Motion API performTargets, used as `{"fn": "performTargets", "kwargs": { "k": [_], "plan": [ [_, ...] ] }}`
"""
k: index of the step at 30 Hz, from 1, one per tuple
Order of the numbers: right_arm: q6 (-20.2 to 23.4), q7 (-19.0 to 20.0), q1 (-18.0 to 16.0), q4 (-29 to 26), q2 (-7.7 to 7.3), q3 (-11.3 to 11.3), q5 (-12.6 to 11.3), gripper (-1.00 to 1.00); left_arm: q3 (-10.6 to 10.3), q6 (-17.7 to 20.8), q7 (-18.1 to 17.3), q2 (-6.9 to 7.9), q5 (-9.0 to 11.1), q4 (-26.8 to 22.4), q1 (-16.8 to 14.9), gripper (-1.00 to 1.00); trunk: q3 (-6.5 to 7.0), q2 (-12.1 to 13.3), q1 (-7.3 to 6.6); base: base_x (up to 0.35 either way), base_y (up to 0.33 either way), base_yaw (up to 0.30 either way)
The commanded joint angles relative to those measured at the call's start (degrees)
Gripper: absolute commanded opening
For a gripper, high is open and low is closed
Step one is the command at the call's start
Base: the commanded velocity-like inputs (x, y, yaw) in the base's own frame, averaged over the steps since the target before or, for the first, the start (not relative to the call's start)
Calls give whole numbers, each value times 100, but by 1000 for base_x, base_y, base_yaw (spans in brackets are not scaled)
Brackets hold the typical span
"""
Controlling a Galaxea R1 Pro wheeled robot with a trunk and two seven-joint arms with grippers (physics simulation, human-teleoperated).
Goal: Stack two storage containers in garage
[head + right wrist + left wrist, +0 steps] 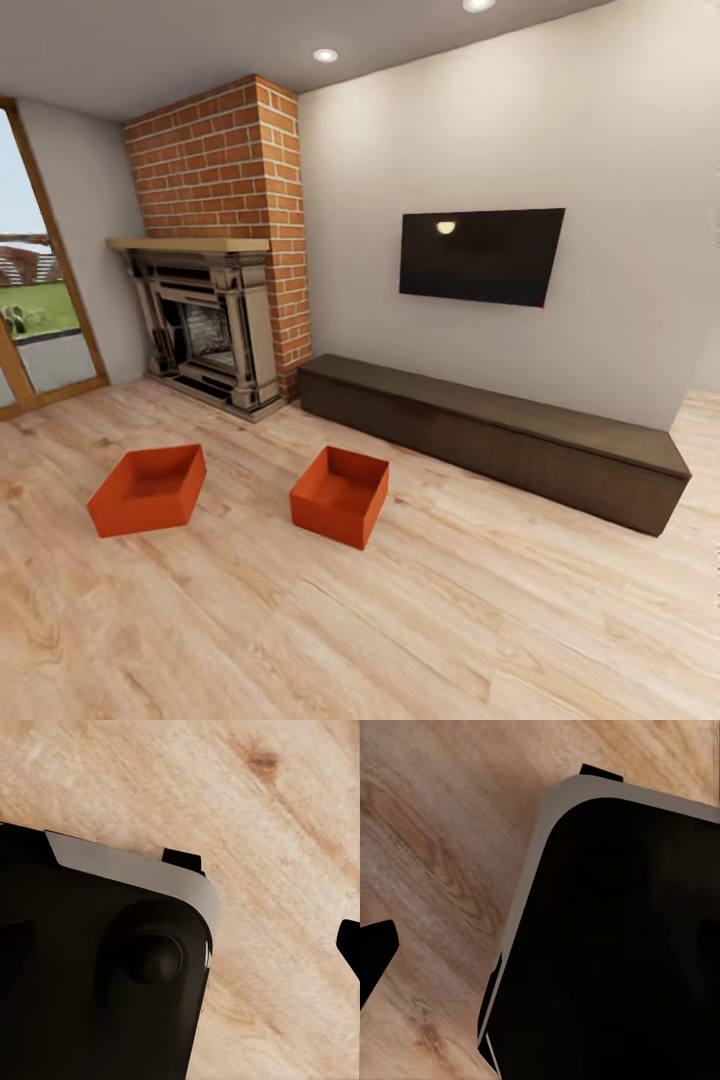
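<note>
While both storage containers, left bin (148, 489) and right bin (340, 496), sit apart on the living-room plank floor (420, 620) before the fireplace (205, 325), both claws are open and empty, and we judge a skewed approach could shove one aside.

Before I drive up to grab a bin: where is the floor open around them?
Wood floor is bare in front of both containers. A clear strip separates the left container from the right container. Tighter behind: fireplace and long cabinet border that side.
</note>
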Motion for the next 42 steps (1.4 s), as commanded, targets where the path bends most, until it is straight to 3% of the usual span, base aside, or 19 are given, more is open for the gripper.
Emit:
{"fn": "performTargets", "kwargs": {
  "k": [1,9,32,42],
  "plan": [
    [-32,3,-9,18,1,28,-9,100,16,-16,5,-1,20,1,-2,100,-6,-3,3,322,172,-242],
    [-32,3,-8,18,1,31,-8,100,15,-16,5,-1,18,2,-2,100,-6,-3,3,321,177,-223],
    [-48,3,-9,18,-9,49,0,100,17,-16,5,-1,20,1,-2,100,-6,-3,3,317,184,-8],
    [-41,3,-8,18,0,52,-7,100,18,-16,5,-1,20,0,-3,100,-6,-3,3,316,184,-188]
  ]
}}
